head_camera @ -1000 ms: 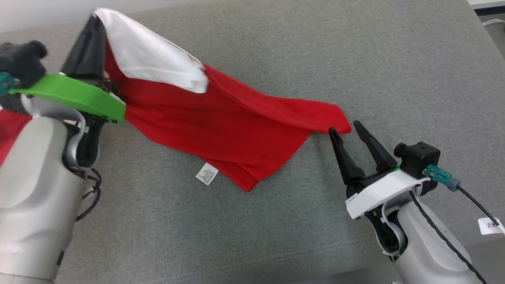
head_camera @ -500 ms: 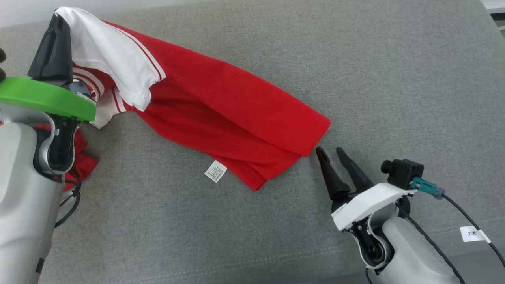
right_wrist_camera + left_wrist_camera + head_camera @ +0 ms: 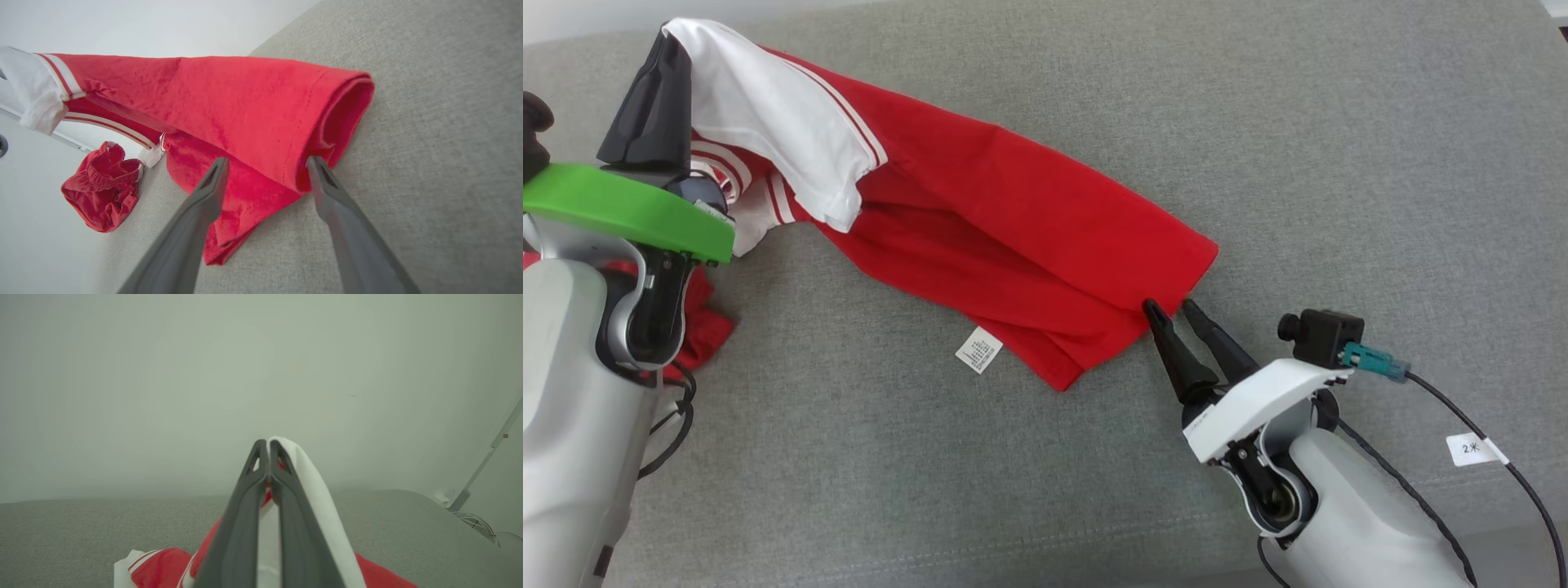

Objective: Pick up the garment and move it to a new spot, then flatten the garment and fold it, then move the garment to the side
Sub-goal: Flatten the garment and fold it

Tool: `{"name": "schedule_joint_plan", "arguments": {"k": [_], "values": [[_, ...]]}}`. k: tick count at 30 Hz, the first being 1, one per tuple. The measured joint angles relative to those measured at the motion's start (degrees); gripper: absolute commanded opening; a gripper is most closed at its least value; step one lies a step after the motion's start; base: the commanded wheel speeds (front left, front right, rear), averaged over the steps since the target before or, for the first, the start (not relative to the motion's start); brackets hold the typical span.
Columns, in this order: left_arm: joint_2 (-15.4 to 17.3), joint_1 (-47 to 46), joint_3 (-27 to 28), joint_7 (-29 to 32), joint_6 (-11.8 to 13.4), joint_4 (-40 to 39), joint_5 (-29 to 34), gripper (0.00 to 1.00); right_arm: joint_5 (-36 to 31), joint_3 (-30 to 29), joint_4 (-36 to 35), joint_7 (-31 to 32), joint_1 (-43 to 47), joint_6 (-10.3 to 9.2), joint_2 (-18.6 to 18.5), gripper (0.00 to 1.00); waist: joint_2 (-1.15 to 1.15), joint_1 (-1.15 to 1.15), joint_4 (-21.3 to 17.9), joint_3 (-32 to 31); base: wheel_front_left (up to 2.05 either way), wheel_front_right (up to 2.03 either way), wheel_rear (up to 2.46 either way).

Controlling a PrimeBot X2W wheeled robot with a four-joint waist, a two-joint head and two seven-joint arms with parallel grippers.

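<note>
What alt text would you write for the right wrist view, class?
The right gripper, jaws open, sits at the hem of a red garment on a grey surface. A crumpled red item lies beyond.

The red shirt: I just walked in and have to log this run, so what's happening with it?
The left gripper is shut on the white end of the red shirt, holding it up off the grey surface while the rest trails down onto it. The right gripper is open, fingers straddling the hem at the far corner, not yet gripping.
</note>
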Motion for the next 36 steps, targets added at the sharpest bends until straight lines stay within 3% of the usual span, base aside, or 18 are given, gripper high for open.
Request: {"name": "schedule_joint_plan", "arguments": {"k": [6,23,24,25,27,28,36], "values": [[0.2,0.8,-0.1,0.4,0.0,-1.3,0.0,0.00,0.6,2.0,1.8,-0.1,-2.0,0.00,0.0,1.00,0.00,0.00,0.2,0.3,0.00,0.00,0.00],[0.5,0.8,0.1,1.0,0.0,-3.5,-0.2,0.00,-11.5,9.0,11.2,-1.0,-8.6,0.00,-3.5,1.00,0.00,0.00,0.8,1.4,0.00,0.00,0.00],[0.5,0.8,0.1,1.0,0.0,-3.6,-0.2,0.00,-11.7,9.0,11.5,-1.1,-8.8,0.00,-3.4,0.82,0.00,0.00,0.8,1.5,0.00,0.00,0.00],[0.5,0.8,0.1,1.0,0.0,-3.6,-0.2,0.00,-11.8,9.0,11.9,-1.1,-8.9,0.00,-3.4,0.54,0.00,0.00,0.8,1.5,0.00,0.00,0.00],[0.6,0.8,0.1,1.0,0.0,-3.7,-0.2,0.00,-11.9,9.0,12.6,-1.2,-9.1,0.00,-3.2,0.14,0.00,0.00,0.8,1.5,0.00,0.00,0.00],[0.6,0.9,0.2,1.0,0.1,-3.8,-0.2,0.00,-11.9,9.0,12.9,-1.4,-9.2,0.00,-3.0,0.00,0.00,0.00,0.8,1.5,0.00,0.00,0.00],[1.0,1.6,0.4,1.0,0.1,-3.8,-0.2,0.00,-11.6,8.4,13.3,-2.0,-9.9,0.00,-2.0,0.00,0.00,0.00,0.8,0.9,0.00,0.00,0.00]]}}
